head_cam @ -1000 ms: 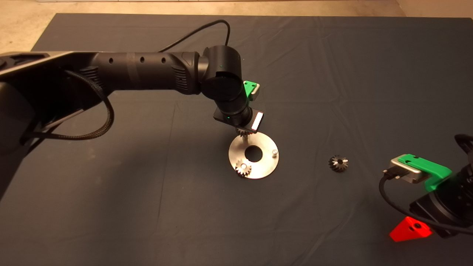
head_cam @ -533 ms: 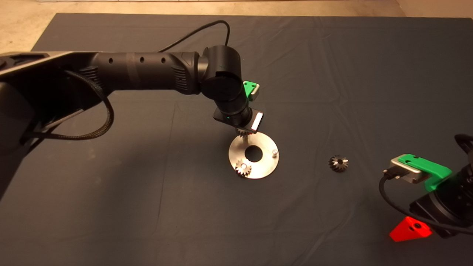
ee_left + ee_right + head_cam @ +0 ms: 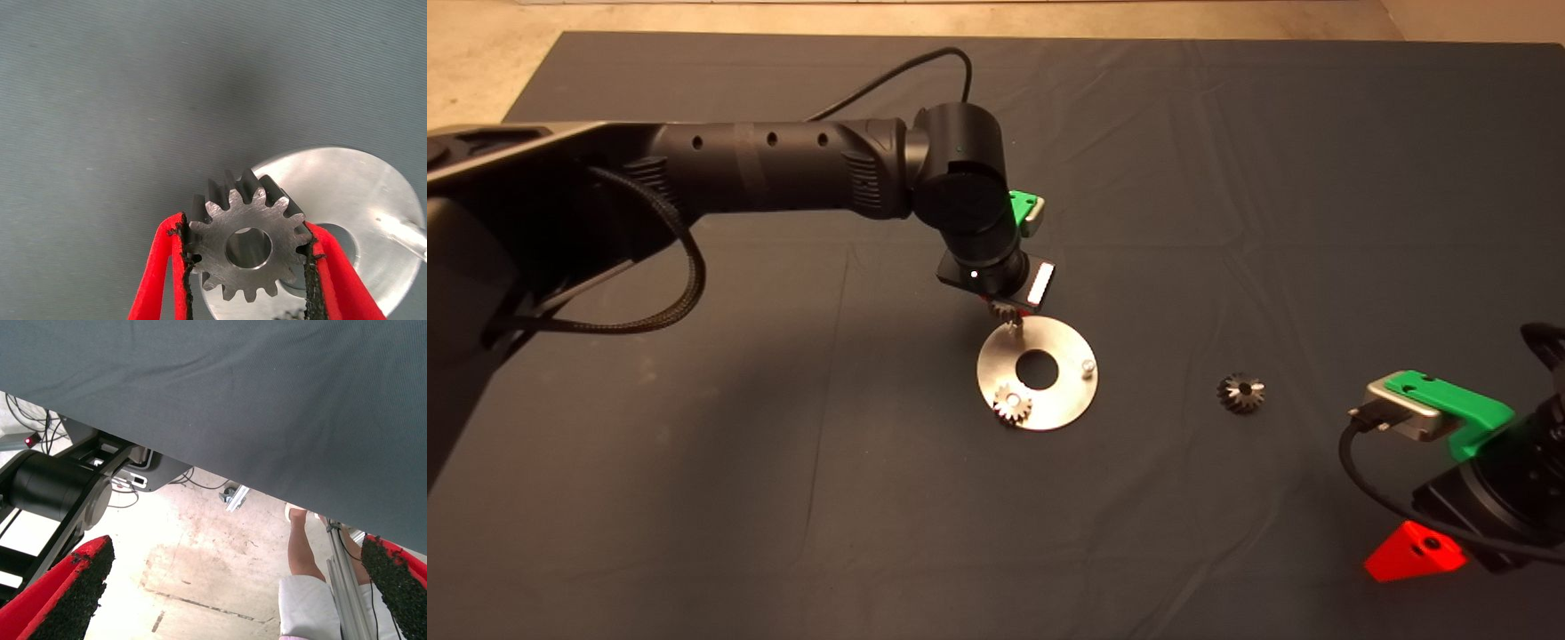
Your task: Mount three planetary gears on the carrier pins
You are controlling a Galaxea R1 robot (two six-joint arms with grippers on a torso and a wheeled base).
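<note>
Overhead, the left gripper (image 3: 1007,313) is seen poised at the far edge of the disc (image 3: 1058,404), with a gear held (image 3: 1007,311) just above one of the carrier pins (image 3: 1014,330). One gear (image 3: 1013,406) is already seated on the near pin, whose tip shows through the bore. A second pin (image 3: 1087,365) stands bare on the disc's right side. The third gear (image 3: 1240,393) lies loose on the mat (image 3: 783,498), well to the right of the disc. The right gripper (image 3: 1414,551) is parked at the lower right edge.

From the left wrist, the held gear (image 3: 248,248) is shown clamped across its teeth between the two red fingers (image 3: 163,273), bore clear and face-on, with the disc (image 3: 347,200) below and behind it. Whether the bore is lined up with its pin cannot be told here.

From the right wrist, that gripper's pads (image 3: 77,597) are shown spread wide with nothing between them; beyond the mat's edge the floor and a person's leg (image 3: 303,550) are visible.

By this evidence one gear is judged installed, a second about to be lowered, and the third not yet picked up.
</note>
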